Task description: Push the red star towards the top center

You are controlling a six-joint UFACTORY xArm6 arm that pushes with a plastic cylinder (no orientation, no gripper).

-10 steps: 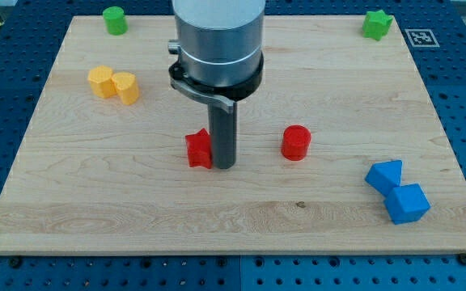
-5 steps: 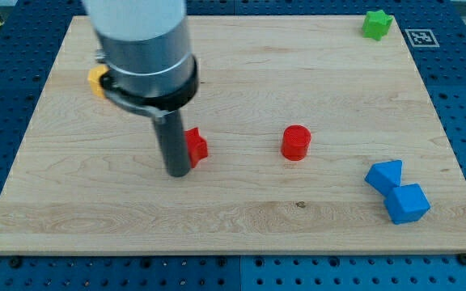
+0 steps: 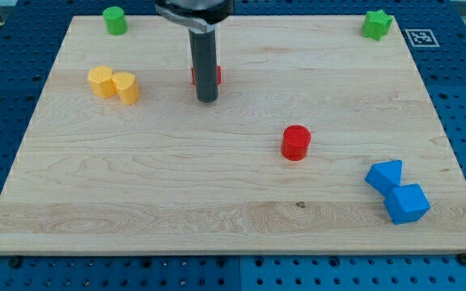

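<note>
The red star (image 3: 216, 75) lies in the upper middle of the wooden board (image 3: 136, 186), mostly hidden behind my dark rod; only its red edges show on both sides of the rod. My tip (image 3: 207, 99) rests on the board just below the star, touching or nearly touching it. The rod comes down from the view's top.
A red cylinder (image 3: 295, 142) stands right of centre. Two yellow blocks (image 3: 113, 84) sit together at the left. A green block (image 3: 115, 19) is at the top left, a green star-like block (image 3: 376, 24) at the top right. Two blue blocks (image 3: 398, 191) lie at the lower right.
The red star has moved from the board's middle up towards the view's top. My tip went around to its lower left, then followed it upward.
</note>
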